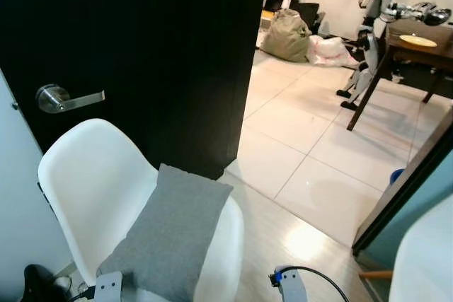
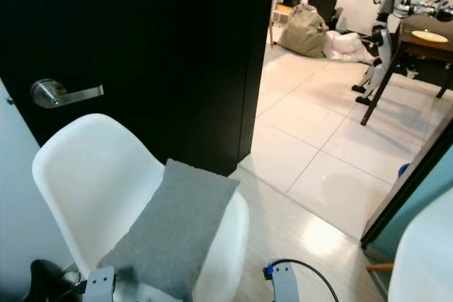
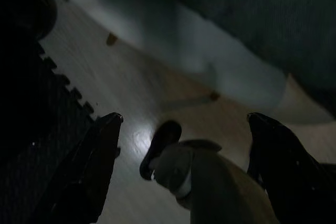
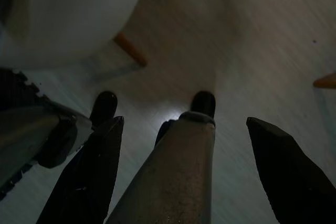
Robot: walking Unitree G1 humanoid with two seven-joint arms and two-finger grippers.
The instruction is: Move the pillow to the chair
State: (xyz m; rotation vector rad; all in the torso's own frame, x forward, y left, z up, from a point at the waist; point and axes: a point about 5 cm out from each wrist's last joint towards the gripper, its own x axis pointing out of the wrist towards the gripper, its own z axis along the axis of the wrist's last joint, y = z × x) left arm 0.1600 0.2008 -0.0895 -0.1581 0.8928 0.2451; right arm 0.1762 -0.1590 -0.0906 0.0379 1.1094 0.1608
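A home interior is shown: a black door (image 1: 141,54) with a lever handle (image 1: 67,98) stands open at the left, and beyond it, a tiled room (image 1: 304,139) is seen, with a wooden table (image 1: 417,47) far right and bags (image 1: 289,35) against the far wall.

A white moulded chair (image 1: 92,189) stands on the pale wood-look floor (image 1: 283,245) just in front of the black door. A grey pillow (image 1: 170,230) lies on its seat, one end tilted up against the backrest. Past the doorway the floor turns to large light tiles (image 1: 297,139), where an olive bag (image 1: 287,37) and a white bag (image 1: 327,50) sit beside each other.
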